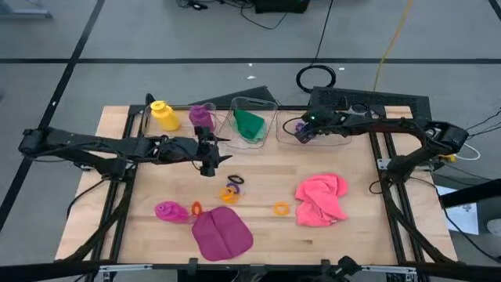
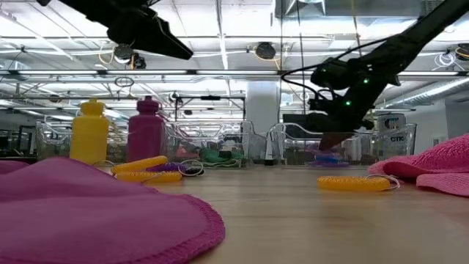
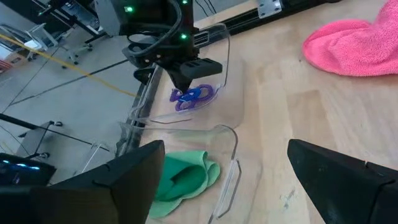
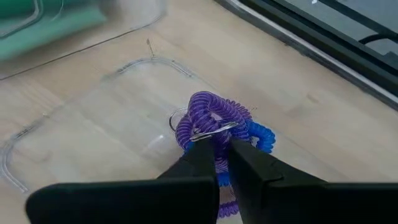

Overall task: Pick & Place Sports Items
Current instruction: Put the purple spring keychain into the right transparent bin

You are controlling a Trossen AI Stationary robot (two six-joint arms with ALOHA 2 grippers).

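Right gripper (image 4: 222,163), fingers pinched on the purple coiled plastic ring (image 4: 205,118), hangs inside the clear plastic bin (image 1: 344,139) at the table's 1 o'clock; left gripper (image 1: 210,150), fingers apart, waits mid-table.

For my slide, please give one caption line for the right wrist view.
Right gripper, shut, over purple and blue coil rings inside a clear bin.

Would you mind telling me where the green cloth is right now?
In the high view, the green cloth lies inside the middle clear bin at the table's far edge, between the purple bottle and the right end effector.
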